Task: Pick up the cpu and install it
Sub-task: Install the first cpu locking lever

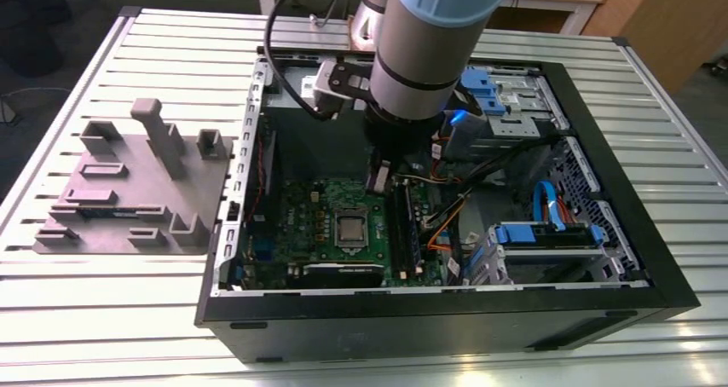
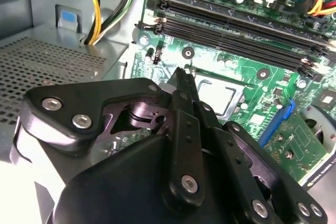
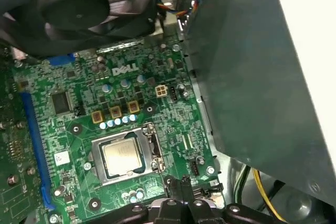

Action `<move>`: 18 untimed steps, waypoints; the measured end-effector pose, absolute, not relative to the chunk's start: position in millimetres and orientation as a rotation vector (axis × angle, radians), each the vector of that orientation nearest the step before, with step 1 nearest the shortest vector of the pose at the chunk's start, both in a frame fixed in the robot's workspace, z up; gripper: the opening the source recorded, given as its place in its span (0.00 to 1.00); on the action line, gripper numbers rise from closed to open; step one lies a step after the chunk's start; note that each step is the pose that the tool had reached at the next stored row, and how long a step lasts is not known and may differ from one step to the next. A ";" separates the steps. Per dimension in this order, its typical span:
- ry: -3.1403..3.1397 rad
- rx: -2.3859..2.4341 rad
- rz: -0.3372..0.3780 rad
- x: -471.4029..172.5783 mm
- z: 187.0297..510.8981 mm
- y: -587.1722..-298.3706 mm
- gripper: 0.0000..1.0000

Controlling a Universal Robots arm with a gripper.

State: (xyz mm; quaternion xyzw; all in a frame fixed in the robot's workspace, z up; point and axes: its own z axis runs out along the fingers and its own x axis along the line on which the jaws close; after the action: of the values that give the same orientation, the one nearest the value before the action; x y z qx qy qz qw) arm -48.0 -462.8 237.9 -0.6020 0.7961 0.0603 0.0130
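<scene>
My arm reaches down into the open computer case [image 1: 637, 259] that lies on its side on the slatted metal table [image 1: 102, 319]. In the exterior view my pincer [image 1: 380, 181] hangs just above the green motherboard [image 1: 302, 225], a little beyond the socket and toward the far side of the board. My fingers [image 2: 185, 85] are pressed together into a single narrow tip, clenched with nothing between them; in the second wrist view that tip points down at the board right beside the socket's edge, and I cannot tell whether it touches anything.

The cpu [image 3: 122, 156] already sits flat in its socket on the motherboard, its silvery top facing up and framed by the metal socket bracket [image 3: 152, 148]. In the exterior view the cpu [image 1: 350, 228] lies near the middle of the board, just nearer to the front than my pincer. In the first wrist view my fingertips [image 3: 185, 184] show close beside the socket's corner, apart from the chip itself.

Long black memory slots [image 2: 236, 32] run along the board beside the socket. A black fan [image 3: 79, 6] sits past the board's left end in the exterior view. Blue drive brackets [image 1: 546, 233] fill the exterior view's right part of the case, with yellow and black cables [image 2: 97, 9] running nearby. On the table at the exterior view's left stands a grey fixture block [image 1: 131, 191] with upright pegs, well apart from the case.
</scene>
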 end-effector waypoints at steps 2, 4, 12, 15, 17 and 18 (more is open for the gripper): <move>2.479 -1.882 0.184 -48.4 237.9 -464.5 0.10; 2.483 -1.887 0.172 -48.4 237.9 -466.5 0.10; 2.483 -1.891 0.168 -48.4 237.8 -467.9 0.10; 2.495 -1.907 0.137 -48.5 237.6 -467.9 0.10; 2.491 -1.927 0.124 -48.7 237.2 -467.9 0.10; 2.484 -1.938 0.124 -48.7 237.0 -467.9 0.10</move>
State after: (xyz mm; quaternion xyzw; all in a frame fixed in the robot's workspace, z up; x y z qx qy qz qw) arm -48.7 -467.9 237.0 -0.6146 0.7878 0.0393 -0.0056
